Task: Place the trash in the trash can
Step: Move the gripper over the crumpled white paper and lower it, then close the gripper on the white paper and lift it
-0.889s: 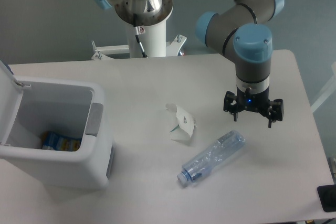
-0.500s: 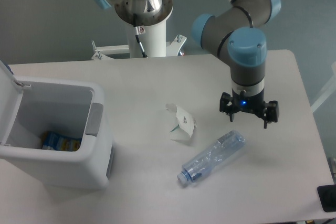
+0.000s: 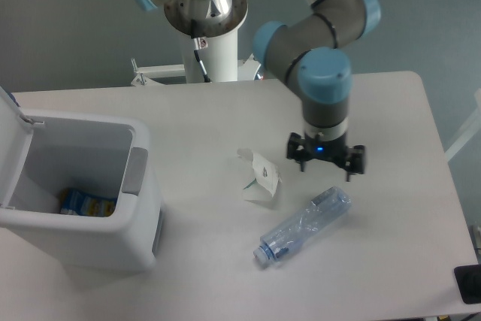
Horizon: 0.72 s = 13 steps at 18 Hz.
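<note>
Two pieces of trash lie on the white table: a crumpled white paper carton (image 3: 258, 178) with faint green marks near the middle, and a crushed clear bluish plastic bottle (image 3: 302, 226) lying diagonally in front of it. My gripper (image 3: 325, 165) hangs open above the table, just right of the carton and over the bottle's upper end, holding nothing. The trash can (image 3: 79, 189), a boxy white bin with a grey handle panel and its lid raised, stands at the left edge.
A blue and yellow item (image 3: 86, 204) lies at the bottom of the bin. The arm's white base column (image 3: 210, 50) rises behind the table's far edge. A dark object (image 3: 470, 283) pokes in at the lower right corner.
The gripper has moved left, from right of the bottle's upper end to a spot between the carton and the bottle. Carton, bottle and bin have not moved.
</note>
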Each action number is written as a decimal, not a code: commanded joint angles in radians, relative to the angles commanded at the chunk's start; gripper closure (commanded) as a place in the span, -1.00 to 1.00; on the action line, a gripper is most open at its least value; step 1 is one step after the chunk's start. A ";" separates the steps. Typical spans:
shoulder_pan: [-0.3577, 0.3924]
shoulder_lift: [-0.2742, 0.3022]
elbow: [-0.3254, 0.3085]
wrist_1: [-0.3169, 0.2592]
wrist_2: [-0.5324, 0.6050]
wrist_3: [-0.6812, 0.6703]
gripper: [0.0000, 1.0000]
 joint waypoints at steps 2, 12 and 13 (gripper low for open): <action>-0.003 0.025 -0.043 0.000 -0.006 0.005 -1.00; -0.054 -0.003 -0.105 0.075 -0.068 -0.064 -1.00; -0.054 -0.013 -0.103 0.086 -0.066 -0.066 -0.83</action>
